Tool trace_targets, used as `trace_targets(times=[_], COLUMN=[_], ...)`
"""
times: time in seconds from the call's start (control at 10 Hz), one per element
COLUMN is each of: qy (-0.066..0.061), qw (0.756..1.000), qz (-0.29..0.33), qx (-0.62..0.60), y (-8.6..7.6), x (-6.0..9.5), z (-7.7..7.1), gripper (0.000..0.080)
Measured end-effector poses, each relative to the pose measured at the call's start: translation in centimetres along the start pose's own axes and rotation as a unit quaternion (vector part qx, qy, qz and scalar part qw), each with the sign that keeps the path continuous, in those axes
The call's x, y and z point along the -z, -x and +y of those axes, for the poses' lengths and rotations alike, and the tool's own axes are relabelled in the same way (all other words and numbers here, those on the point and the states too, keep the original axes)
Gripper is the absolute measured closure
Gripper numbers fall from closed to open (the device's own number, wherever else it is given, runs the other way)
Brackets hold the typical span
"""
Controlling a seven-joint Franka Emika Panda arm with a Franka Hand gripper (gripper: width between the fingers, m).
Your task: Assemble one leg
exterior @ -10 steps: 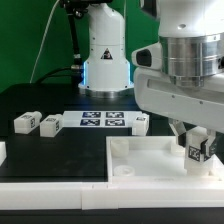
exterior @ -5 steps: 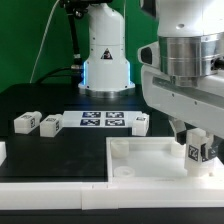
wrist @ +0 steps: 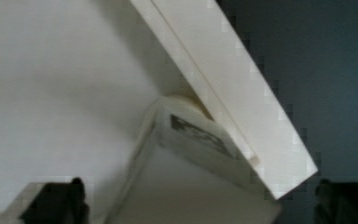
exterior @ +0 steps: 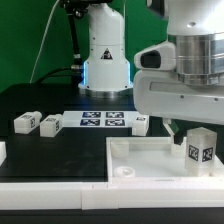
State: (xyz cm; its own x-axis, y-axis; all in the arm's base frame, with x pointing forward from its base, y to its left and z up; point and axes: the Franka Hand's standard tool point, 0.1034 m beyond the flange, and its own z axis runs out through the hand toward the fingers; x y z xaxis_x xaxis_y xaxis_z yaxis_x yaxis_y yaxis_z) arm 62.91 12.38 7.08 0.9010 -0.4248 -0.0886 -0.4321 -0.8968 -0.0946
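Note:
One leg [exterior: 200, 150], a small white block with square marker tags, stands upright on the right end of the large white panel [exterior: 140, 160]. My gripper [exterior: 185, 127] hangs just above it, open and empty, with one dark finger [exterior: 170, 126] showing beside the leg's top. In the wrist view the leg [wrist: 202, 135] lies below against the panel's raised edge [wrist: 220, 80], and the two dark fingertips [wrist: 51, 202] stand wide apart at either side. Three more legs lie on the black table: two at the exterior view's left [exterior: 25, 122], [exterior: 50, 123] and one [exterior: 140, 123] near the middle.
The marker board [exterior: 103, 120] lies flat between the loose legs. The robot's white base [exterior: 105, 60] stands behind it. A white part [exterior: 2, 152] shows at the exterior view's left edge.
The gripper has let go of the leg. The leg stays standing on the panel.

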Motion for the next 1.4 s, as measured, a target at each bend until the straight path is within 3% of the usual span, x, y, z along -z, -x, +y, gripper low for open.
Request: trace_targets(times=[0.5, 0.7, 0.8, 1.0, 1.1, 1.2, 1.3, 1.4], qy=[0.014, 0.025, 0.027, 0.027, 0.027, 0.027, 0.027, 0.022], qw=[0.959, 0.916, 0.911, 0.914, 0.92, 0.922, 0.93, 0.962], qz=[0.007, 0.01, 0.01, 0.01, 0.01, 0.01, 0.01, 0.012], qx=[0.283, 0.4, 0.411, 0.404, 0.391, 0.386, 0.366, 0.271], y=[-0.17, -0.43, -0.49, -0.48, -0.48, -0.53, -0.69, -0.64], x=[-0.07, -0.06, -0.08, -0.1, -0.11, -0.11, -0.08, -0.1], z=[0.18, 0.42, 0.51, 0.52, 0.52, 0.6, 0.79, 0.71], gripper=[0.015, 0.015, 0.015, 0.0412, 0.0412, 0.0509, 0.0509, 0.0509])
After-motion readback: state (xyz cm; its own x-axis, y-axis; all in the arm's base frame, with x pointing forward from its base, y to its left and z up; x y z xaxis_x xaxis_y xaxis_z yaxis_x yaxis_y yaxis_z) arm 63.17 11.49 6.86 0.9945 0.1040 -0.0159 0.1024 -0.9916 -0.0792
